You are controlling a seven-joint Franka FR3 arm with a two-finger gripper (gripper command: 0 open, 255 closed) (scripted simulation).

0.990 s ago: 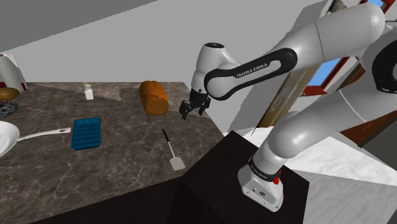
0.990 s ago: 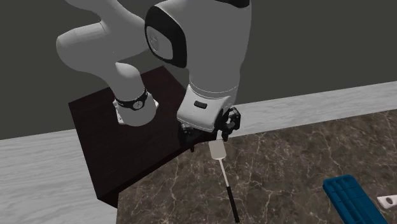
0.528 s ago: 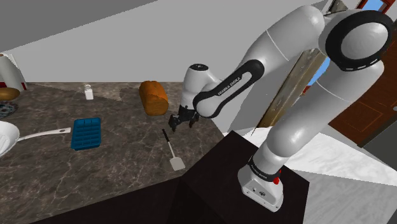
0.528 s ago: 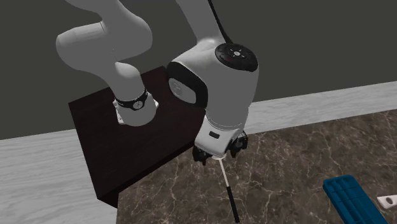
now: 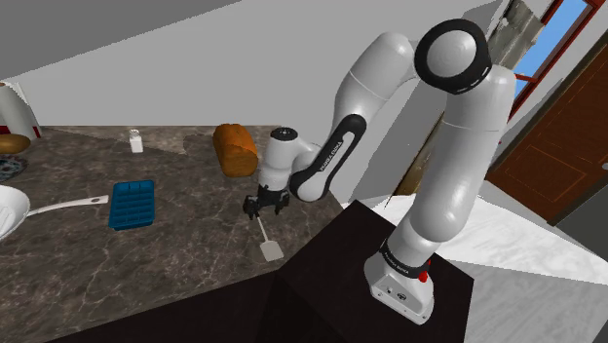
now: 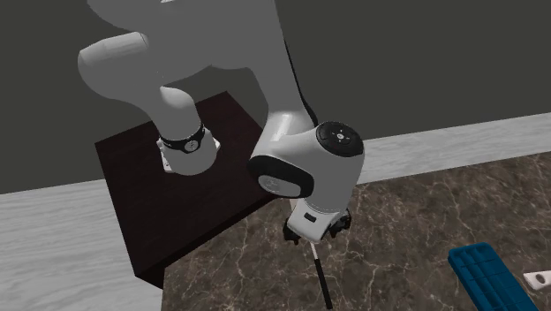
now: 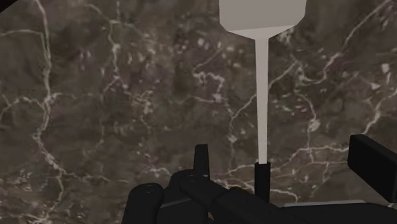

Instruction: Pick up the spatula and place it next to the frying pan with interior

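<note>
The fingers (image 7: 201, 160) stood wide astride the thin spatula (image 7: 261, 95), which lay flat on the desk (image 5: 146, 263) near the stand (image 5: 341, 255), far from the pan (image 5: 8, 209). Closing too high could miss it or skid it aside.

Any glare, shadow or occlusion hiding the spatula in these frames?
Shoulder view: even light, no glare; the gripper covers the spatula handle, blade clear. Second exterior view: dimmer; the arm hides the blade, the black handle shows against the counter. Wrist view: flat light, pale blade cut by the frame's edge.
</note>
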